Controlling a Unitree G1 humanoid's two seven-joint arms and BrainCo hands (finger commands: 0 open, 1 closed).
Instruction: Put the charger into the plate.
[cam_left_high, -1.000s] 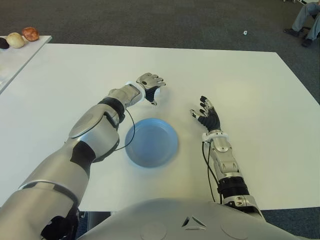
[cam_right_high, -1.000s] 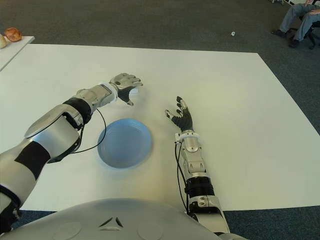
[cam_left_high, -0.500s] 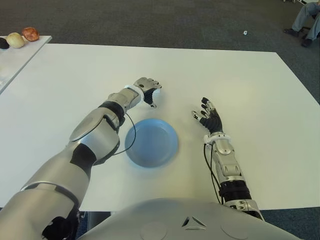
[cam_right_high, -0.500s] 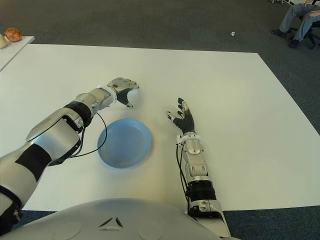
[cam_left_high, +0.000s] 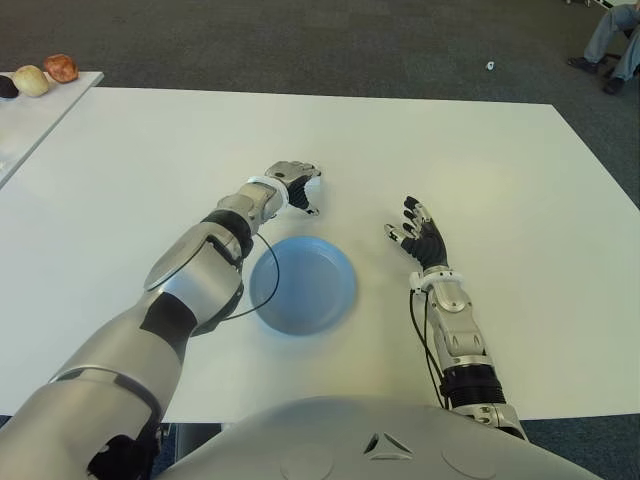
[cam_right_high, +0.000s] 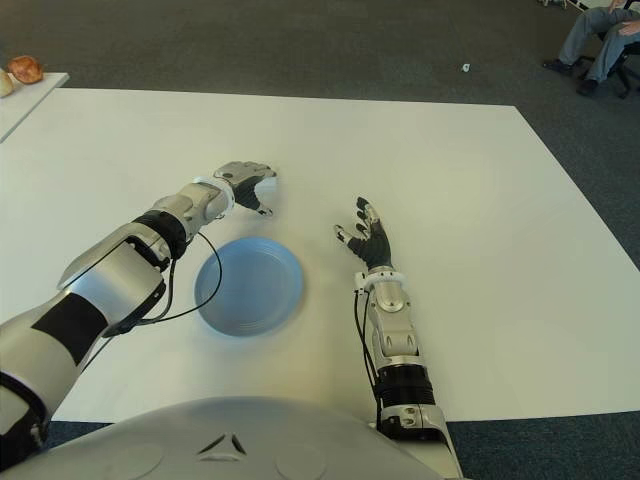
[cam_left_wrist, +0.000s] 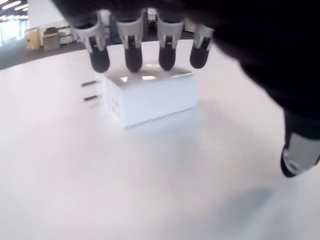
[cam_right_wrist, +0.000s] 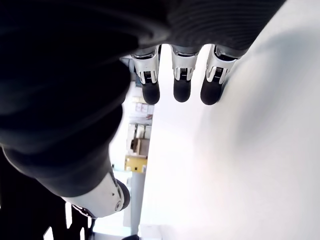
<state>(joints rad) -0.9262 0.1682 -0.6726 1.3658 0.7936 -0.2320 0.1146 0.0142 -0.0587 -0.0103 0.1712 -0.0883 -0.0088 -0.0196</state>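
Charger (cam_left_wrist: 150, 97) sits under the left hand's (cam_left_high: 293, 182) unclosed fingertips (cam_left_wrist: 132, 57), far of the plate (cam_left_high: 303, 285); an uneven squeeze could skid it away.

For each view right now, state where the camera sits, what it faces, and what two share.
Eye views: head, looking down at the white table and blue plate; both arms show.
Left wrist view: behind the left hand, whose fingers arch over the charger.
Right wrist view: behind the right hand, open, holding nothing.
Shared: eyes and left wrist see the left hand.
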